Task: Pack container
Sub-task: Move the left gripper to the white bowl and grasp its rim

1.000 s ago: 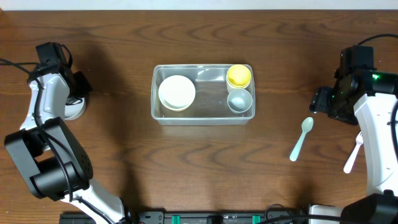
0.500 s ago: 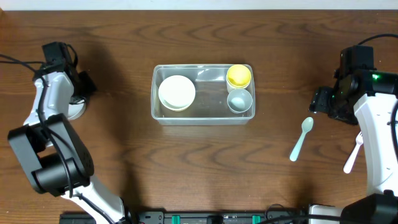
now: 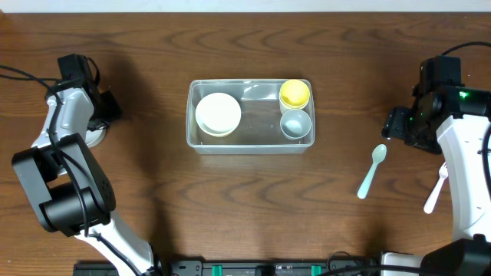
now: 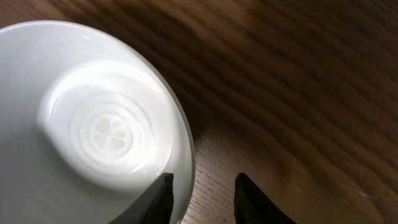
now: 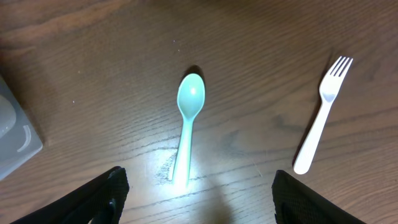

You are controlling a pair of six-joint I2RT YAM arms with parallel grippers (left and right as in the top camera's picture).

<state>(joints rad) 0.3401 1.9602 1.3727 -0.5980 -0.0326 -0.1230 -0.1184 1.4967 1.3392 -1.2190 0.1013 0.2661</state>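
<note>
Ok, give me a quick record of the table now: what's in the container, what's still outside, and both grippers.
container: clear tub holding packed white bowl, yellow cup, pale blue cup
outside: loose white bowl at left; mint spoon and white fork at right
left gripper: open, fingers either side of the loose bowl's rim
right gripper: open, empty, above the spoon

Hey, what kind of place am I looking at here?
Probably a robot test bench: a wood-grain table, robot arms left and right, a clear container holding bowls, plus a spoon and fork.
</note>
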